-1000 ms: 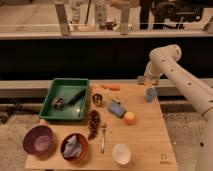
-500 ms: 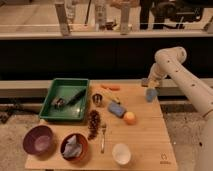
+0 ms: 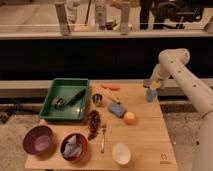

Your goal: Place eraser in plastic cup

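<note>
At the far right edge of the wooden table: end effector, at the tip of a smooth white jointed arm, poised just above the plastic cup. It is shut; whether it is holding anything thin cannot be told.

- Plastic cup: small, light blue, translucent, upright, directly beneath the end effector.
- Eraser: cannot be picked out.
- Orange stick: slim, matte, lying flat, left of the end effector as viewed.
- Metal cup: shiny, cylindrical, further left.
- Green tray: rectangular plastic, raised rim, dark tools inside; beyond the metal cup.
- Blue block: rectangular, below-left of the end effector, near an orange ball, round and smooth.
- Dark cluster: knobbly, reddish-brown, elongated, beside a thin metal utensil.
- White bowl: round, glossy, at the near edge.
- Brown bowl: holds crumpled grey cloth.
- Purple bowl: round, farthest from the end effector.
- Small mark on the near right corner: unreadable.
</note>
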`<action>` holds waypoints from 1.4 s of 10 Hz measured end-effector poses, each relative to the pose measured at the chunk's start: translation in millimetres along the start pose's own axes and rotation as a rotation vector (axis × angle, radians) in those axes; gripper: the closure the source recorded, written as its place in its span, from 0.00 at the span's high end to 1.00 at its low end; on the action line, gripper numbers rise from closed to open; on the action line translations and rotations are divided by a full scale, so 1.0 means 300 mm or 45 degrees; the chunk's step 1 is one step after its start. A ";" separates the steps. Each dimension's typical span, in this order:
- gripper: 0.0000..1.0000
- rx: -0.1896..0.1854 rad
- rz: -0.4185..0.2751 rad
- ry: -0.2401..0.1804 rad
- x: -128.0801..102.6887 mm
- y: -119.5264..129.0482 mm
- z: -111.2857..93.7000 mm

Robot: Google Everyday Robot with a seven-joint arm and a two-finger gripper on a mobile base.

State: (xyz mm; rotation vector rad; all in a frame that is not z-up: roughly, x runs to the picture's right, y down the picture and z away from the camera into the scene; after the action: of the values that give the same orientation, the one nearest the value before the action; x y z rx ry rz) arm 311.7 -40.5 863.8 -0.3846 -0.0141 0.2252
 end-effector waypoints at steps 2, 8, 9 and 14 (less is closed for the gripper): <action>0.00 -0.015 0.007 -0.007 0.006 0.003 0.018; 0.00 -0.048 0.005 0.009 0.028 -0.018 0.055; 0.00 -0.053 0.006 0.011 0.034 -0.018 0.061; 0.00 -0.064 0.018 0.012 0.054 -0.009 0.072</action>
State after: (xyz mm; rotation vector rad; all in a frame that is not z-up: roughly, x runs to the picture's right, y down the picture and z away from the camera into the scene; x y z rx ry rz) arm 326.8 -31.3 884.5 -0.4357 -0.0076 0.2377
